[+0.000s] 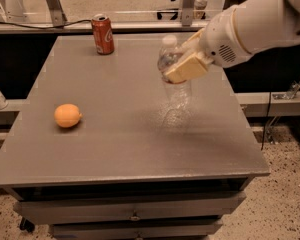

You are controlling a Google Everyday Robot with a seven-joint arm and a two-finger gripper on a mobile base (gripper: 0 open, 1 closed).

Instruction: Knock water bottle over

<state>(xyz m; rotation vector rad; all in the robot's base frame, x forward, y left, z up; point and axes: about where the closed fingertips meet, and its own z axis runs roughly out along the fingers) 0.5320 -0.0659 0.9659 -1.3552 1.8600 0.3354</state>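
The gripper (179, 58) clasps the still-upright water bottle (177, 98) near the table's (115, 154) right edge, so a sideways tip seems due next.

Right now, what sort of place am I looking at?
Probably a robotics lab or test area: a gray table with drawers on a speckled hard floor, metal rails behind, and a robot arm's tool clasping a water bottle over the table's right part.

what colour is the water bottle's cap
White cap, in the camera view; the gripper clasps the water bottle just below it.
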